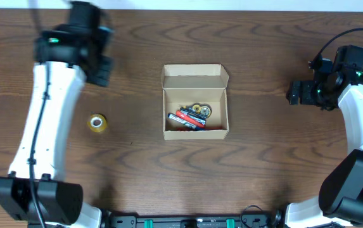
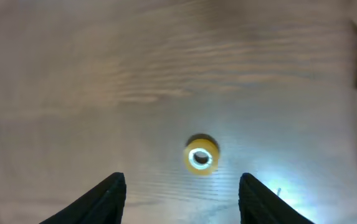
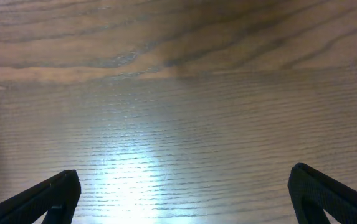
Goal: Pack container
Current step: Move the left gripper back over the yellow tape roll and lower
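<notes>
Left gripper (image 2: 183, 186): fingers about half open, nothing between them, hanging over the wood with the yellow roll (image 2: 201, 155) just ahead of the gap.
Yellow roll: lying flat, hole up, alone on the table (image 1: 263, 152), well to the left of the box.
Container (image 1: 194, 96): middle of the table, flap lid folded back at the far edge, a small pile of red, black and gold bits (image 1: 191, 116) against its near wall.
Right gripper (image 3: 184, 177): wide apart and also empty, over bare wood far off to the right (just idling, by the look of it).
Step in hand: my guess, the left arm goes for the roll.
Doing it well: centre the gap on the roll, drop straight down, pinch across the outer rim gently so it doesn't skid, then lift clear of the box wall and release over the free far half.
</notes>
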